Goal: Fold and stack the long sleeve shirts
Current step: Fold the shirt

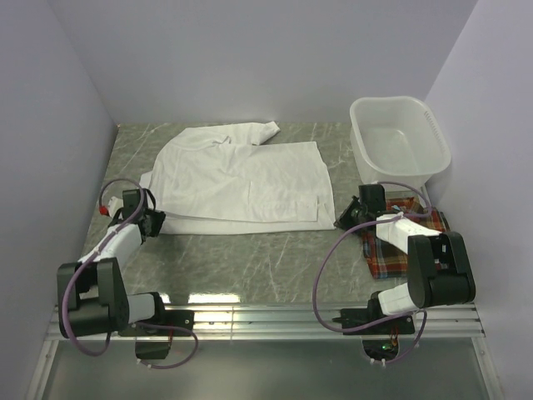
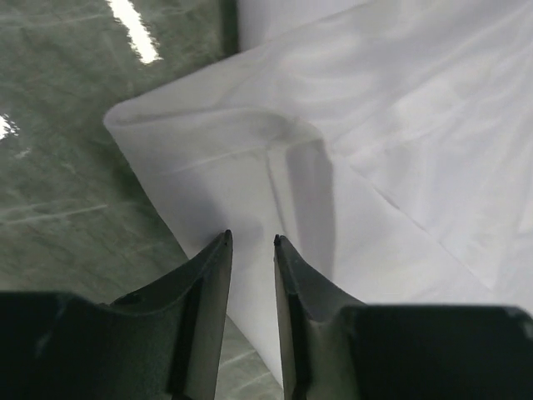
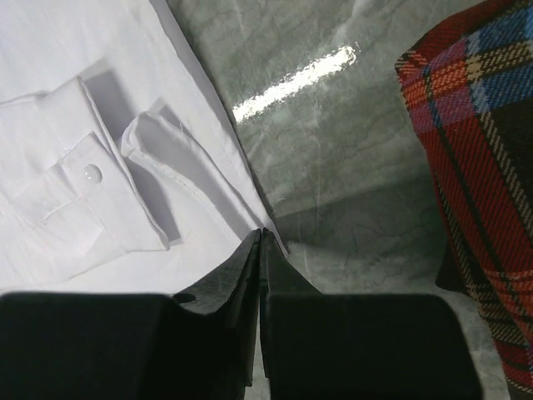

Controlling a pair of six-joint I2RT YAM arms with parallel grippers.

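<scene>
The white long sleeve shirt (image 1: pixel 241 175) lies spread flat across the middle of the table, one sleeve folded over its back edge. My left gripper (image 1: pixel 155 221) sits at its near left corner. In the left wrist view its jaws (image 2: pixel 251 239) stand a little apart, open over the white shirt (image 2: pixel 375 125), with no cloth pinched between them. My right gripper (image 1: pixel 340 221) is at the shirt's near right corner. Its jaws (image 3: pixel 261 233) are shut, tips at the hem of the white shirt (image 3: pixel 67 125). The plaid shirt (image 1: pixel 385 257) (image 3: pixel 475 142) lies folded under the right arm, also seen beside the gripper.
A white plastic basin (image 1: pixel 391 100) stands at the back right, just behind the plaid shirt. Walls close in the grey marbled table (image 1: pixel 250 250) on the left, back and right. A buttoned cuff (image 3: pixel 87 173) lies on the white shirt near my right gripper.
</scene>
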